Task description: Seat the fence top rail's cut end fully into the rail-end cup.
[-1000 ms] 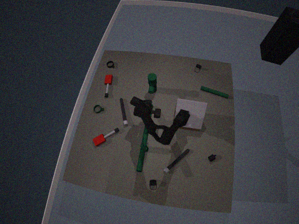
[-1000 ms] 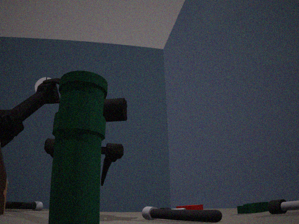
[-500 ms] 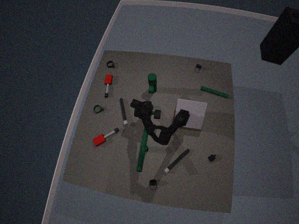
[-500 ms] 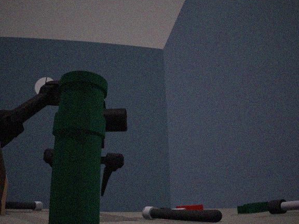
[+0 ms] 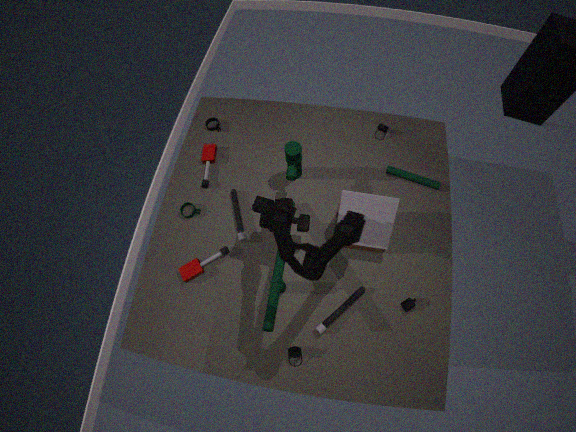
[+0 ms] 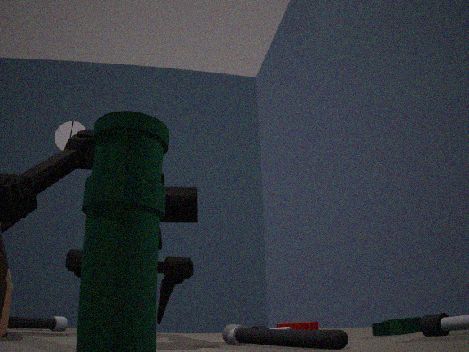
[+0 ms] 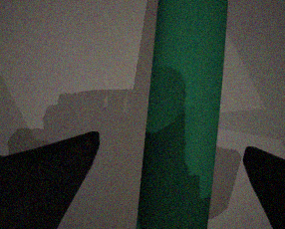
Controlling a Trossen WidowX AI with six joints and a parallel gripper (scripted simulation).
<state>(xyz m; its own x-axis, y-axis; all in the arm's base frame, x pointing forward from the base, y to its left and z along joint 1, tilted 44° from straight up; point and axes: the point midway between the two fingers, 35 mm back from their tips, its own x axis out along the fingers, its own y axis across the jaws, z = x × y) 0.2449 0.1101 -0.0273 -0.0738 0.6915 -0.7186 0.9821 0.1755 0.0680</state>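
Rail (image 5: pixel 273 295) (image 7: pixel 191 80) between my spread fingers (image 5: pixel 281 215), unheld — straddled, I judge, for a grip to seat it.

Green rail (image 5: pixel 272 302) (image 7: pixel 191 60) between open hand's fingers
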